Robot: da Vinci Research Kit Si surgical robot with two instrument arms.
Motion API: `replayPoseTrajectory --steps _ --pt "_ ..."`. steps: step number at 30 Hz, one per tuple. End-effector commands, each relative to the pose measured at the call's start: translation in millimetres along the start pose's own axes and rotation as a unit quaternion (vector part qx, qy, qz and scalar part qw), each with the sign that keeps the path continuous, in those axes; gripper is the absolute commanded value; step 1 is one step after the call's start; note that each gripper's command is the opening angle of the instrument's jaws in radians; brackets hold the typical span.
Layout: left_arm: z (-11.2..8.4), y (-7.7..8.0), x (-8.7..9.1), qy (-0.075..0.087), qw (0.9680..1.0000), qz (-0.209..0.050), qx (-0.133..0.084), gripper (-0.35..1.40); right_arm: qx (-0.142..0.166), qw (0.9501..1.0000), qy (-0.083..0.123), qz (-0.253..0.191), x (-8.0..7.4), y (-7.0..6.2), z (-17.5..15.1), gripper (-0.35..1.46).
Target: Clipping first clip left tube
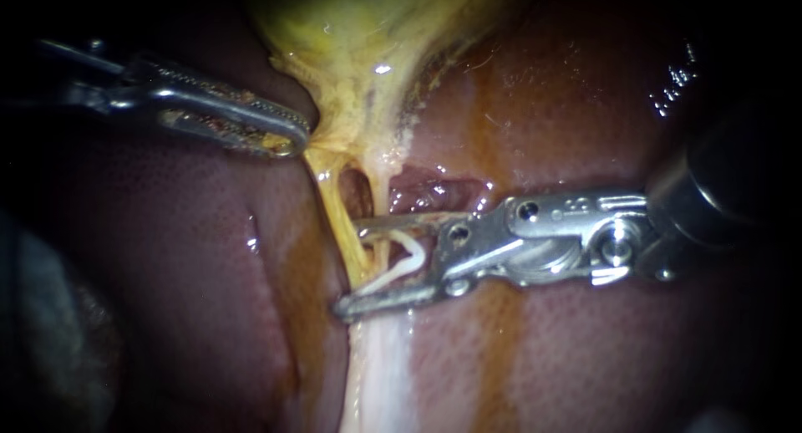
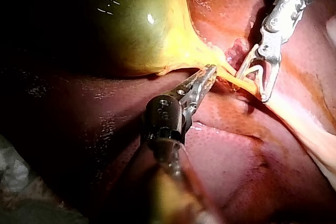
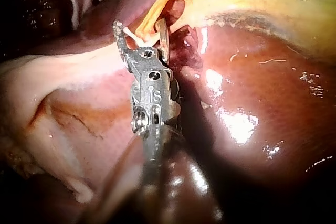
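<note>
The liver (image 1: 585,358) serves as the bed here, dark red and wet, glinting in places. On it lies the gallbladder (image 1: 368,40) (yellow-green, narrowing to a neck). From that neck two yellowish tubes run across the liver, the left tube (image 1: 337,220) just beside the right tube (image 1: 381,178), a small gap between them.

The left tool (image 1: 294,140) comes in from the left, its shaft almost level and slightly descending toward the tip; its jaws lie close together and pinch tissue (image 1: 327,153) at their ends; the right tool (image 1: 351,267) comes in from the right with a shaft descending toward the tip; its jaws stand wide apart, each one touching a leg of the white clip (image 1: 393,271) held between them.
</note>
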Motion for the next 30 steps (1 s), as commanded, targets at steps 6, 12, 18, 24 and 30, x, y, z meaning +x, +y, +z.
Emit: replayPoseTrajectory --steps 6,12,18,24,30 --pt "0.1 0.0 0.1 0.000 1.0000 0.000 0.000 -0.35 0.019 0.9997 0.008 -0.011 0.6 -0.6 2.1 0.48" --pt "0.2 0.0 0.2 0.000 1.0000 0.000 0.001 -0.35 0.030 0.9993 0.016 -0.013 0.8 -1.0 3.0 0.48" --pt "0.3 -0.1 0.2 0.000 1.0000 0.000 0.001 -0.35 0.037 0.9989 0.029 -0.006 1.7 -2.1 2.8 0.48" --pt "0.3 -0.1 0.1 0.000 1.0000 0.000 0.000 -0.35 0.047 0.9982 0.037 0.008 2.8 -3.3 2.6 0.47" --pt "0.3 -0.2 0.1 0.000 1.0000 0.000 0.001 -0.35 0.061 0.9967 0.031 0.044 3.2 -3.5 1.8 0.29"
